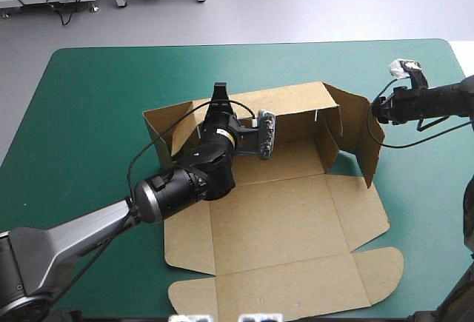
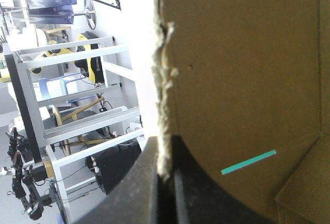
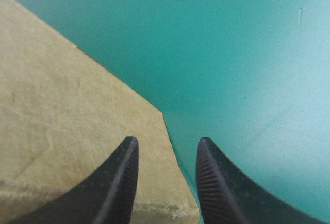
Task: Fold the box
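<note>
Left wrist view: left fingers [image 2: 129,195] clamp the box's [image 2: 242,80] wall edge; right wrist view: right fingers [image 3: 121,188] stand apart.

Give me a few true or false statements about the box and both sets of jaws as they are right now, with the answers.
1. The jaws of the left gripper are shut on the raised far wall of the box. True.
2. The jaws of the right gripper are clamped on the board. False: they stand open, over a board edge and the teal-green cover.
3. The lid lies flat toward the table's near edge. True.
4. Every panel of the box lies flat. False: the far wall and the right-hand wall stand raised.
</note>
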You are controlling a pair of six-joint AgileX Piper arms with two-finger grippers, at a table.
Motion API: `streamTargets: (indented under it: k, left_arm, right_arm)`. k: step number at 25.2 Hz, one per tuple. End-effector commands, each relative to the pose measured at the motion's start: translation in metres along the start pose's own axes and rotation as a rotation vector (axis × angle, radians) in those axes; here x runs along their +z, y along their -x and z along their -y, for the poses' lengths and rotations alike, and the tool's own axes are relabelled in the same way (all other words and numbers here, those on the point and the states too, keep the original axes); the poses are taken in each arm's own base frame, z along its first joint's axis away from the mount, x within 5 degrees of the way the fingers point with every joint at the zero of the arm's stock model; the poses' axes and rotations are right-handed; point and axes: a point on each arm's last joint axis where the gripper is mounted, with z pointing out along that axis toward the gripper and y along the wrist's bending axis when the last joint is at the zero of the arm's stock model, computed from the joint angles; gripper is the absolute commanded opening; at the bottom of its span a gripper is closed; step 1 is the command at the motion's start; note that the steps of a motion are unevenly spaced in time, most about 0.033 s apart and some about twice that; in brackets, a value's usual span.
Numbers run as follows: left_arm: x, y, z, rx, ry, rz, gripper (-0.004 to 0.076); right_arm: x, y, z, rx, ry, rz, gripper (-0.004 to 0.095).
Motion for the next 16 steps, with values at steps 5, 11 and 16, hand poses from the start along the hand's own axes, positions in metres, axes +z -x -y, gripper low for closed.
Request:
streamTargets:
  k: [5, 11, 16]
  left_arm:
    - [-0.016, 0.001, -0.016, -0.032, 0.060, 0.060, -0.0010]
    - [-0.016, 0.001, -0.016, -0.031, 0.061, 0.064, -0.0010]
    - [-0.016, 0.002, -0.016, -0.031, 0.063, 0.070, -0.0010]
  right_arm:
    - [-0.033, -0.011, -0.059, -0.090, 0.073, 0.083, 0.0347]
    - [-0.038, -0.017, -0.070, -0.101, 0.068, 0.081, 0.0347]
    - [-0.035, -0.023, -0.070, -0.111, 0.075, 0.070, 0.0347]
